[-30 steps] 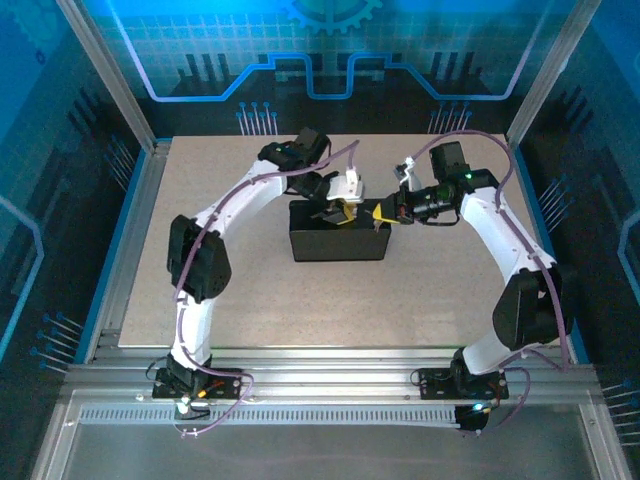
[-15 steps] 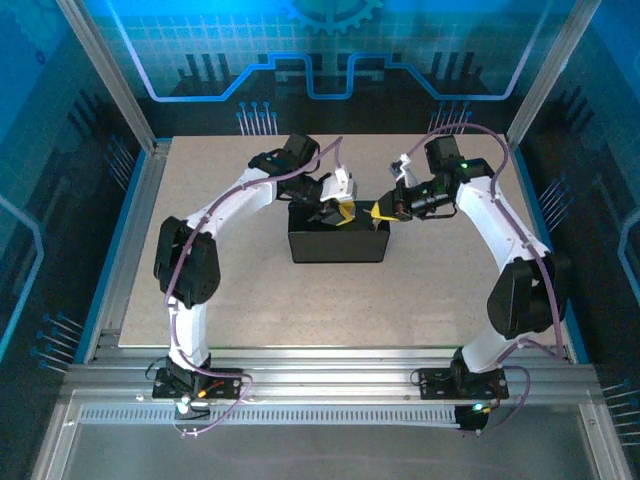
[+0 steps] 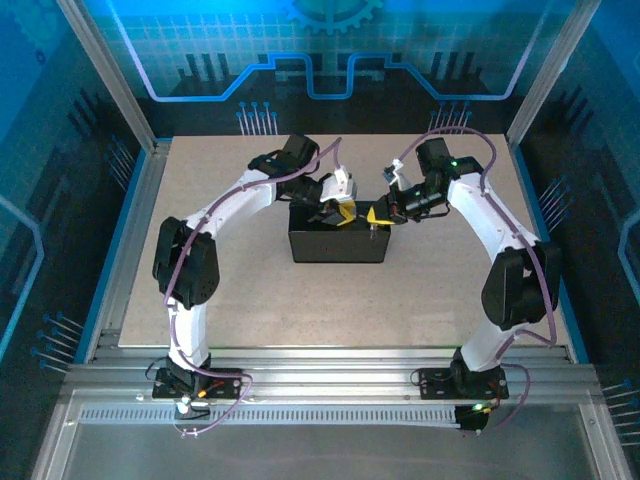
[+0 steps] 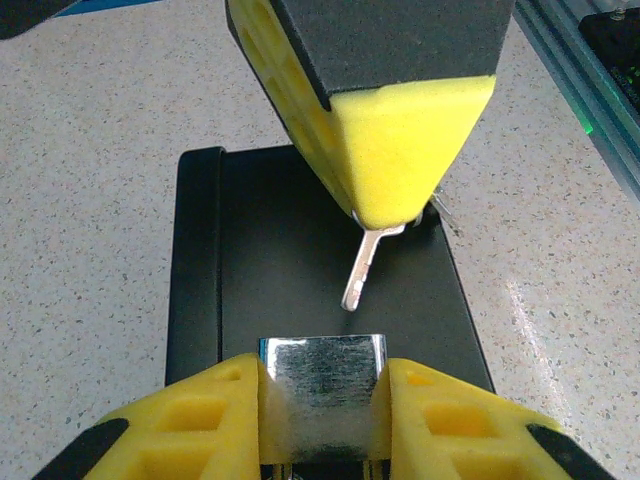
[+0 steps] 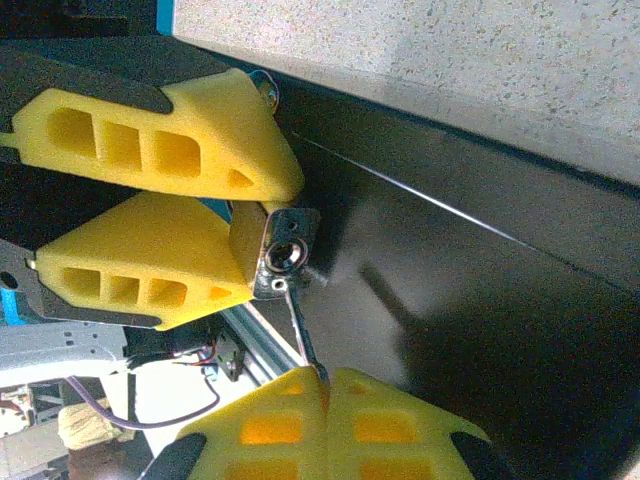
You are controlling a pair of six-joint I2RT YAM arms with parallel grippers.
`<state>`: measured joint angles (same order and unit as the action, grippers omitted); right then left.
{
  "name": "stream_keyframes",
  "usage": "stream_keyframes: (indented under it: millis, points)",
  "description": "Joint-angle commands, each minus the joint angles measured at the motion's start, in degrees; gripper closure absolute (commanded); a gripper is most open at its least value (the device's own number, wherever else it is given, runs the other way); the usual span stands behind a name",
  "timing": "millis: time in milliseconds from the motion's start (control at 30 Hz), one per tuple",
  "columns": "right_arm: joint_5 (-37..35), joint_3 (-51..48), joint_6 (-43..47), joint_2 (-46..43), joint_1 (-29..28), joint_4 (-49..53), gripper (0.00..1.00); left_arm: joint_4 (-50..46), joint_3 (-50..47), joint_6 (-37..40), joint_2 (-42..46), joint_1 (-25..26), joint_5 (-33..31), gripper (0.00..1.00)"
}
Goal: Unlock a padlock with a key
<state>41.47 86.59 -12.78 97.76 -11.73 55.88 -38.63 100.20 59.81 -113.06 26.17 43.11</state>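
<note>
**Key tip right at the padlock, both grippers busy**

So here's where I'm at. My left gripper is closed partway around the padlock, with a yellow pad on each side of it, bottom centre of the left wrist view. Its shiny silver face shows between the pads. In the right wrist view the same padlock sits left of centre, with its round keyhole facing the camera.

My right gripper is clamped fully shut on the key, pinching its head between the two pads at the bottom of that frame. The blade sticks out up and to the left, and its tip is right at the lower edge of the padlock's face, just below the keyhole. I can't tell whether it's touching. From the left wrist, the key hangs out of the right gripper's yellow tip mid-frame, with its tip just short of the padlock.

All this is over the black box, which sits on the speckled table. In the top view both grippers meet over the box, around the centre of the frame.
</note>
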Motion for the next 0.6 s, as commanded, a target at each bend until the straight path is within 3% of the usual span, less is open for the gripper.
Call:
stream_keyframes:
  millis: [0, 567]
  points:
    - [1.8, 1.4, 0.4, 0.9, -1.0, -0.4, 0.99, 1.7, -0.7, 0.0, 3.2, -0.5, 4.3, 1.0]
    - [3.0, 2.6, 0.3, 2.8, -1.2, -1.4, 0.99, 1.4, -1.1, 0.6, 3.3, -0.5, 4.3, 1.0]
